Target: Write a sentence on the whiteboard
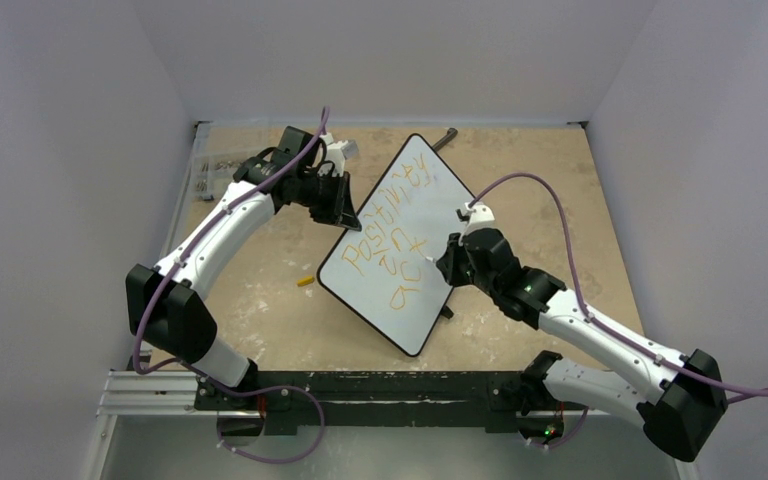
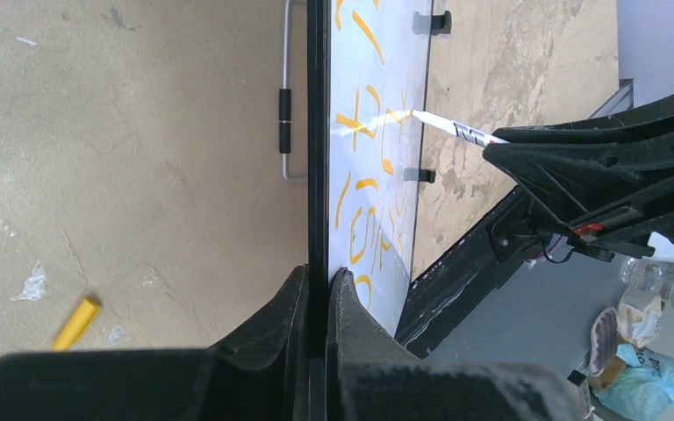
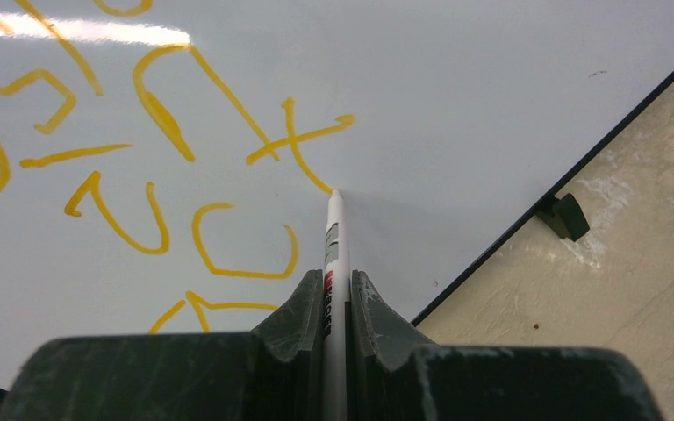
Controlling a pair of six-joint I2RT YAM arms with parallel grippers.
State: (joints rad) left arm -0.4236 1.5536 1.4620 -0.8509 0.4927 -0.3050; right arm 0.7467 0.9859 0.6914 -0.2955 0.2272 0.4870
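Observation:
The whiteboard [image 1: 430, 190] lies tilted diagonally across the table, white with a thin black frame [image 2: 318, 132]. Its sentence [image 1: 385, 235] runs in orange-yellow handwritten lines, the lowest reading "act" [image 3: 219, 175]. My left gripper [image 1: 345, 213] is shut on the board's left edge, the frame pinched between its fingers [image 2: 355, 303]. My right gripper [image 1: 453, 262] is shut on a white marker [image 3: 333, 254], whose tip touches the board at the foot of the "t" stroke [image 3: 316, 180]. The marker [image 2: 456, 130] also shows in the left wrist view, reaching the lettering [image 2: 364, 189].
A yellow marker cap [image 1: 305, 281] lies on the tan tabletop left of the board [image 2: 77, 321]. A black foot [image 3: 565, 217] sticks out under the board's edge. A metal wire stand [image 2: 286, 96] lies behind the board. Small parts [image 1: 208, 170] sit at the table's far left.

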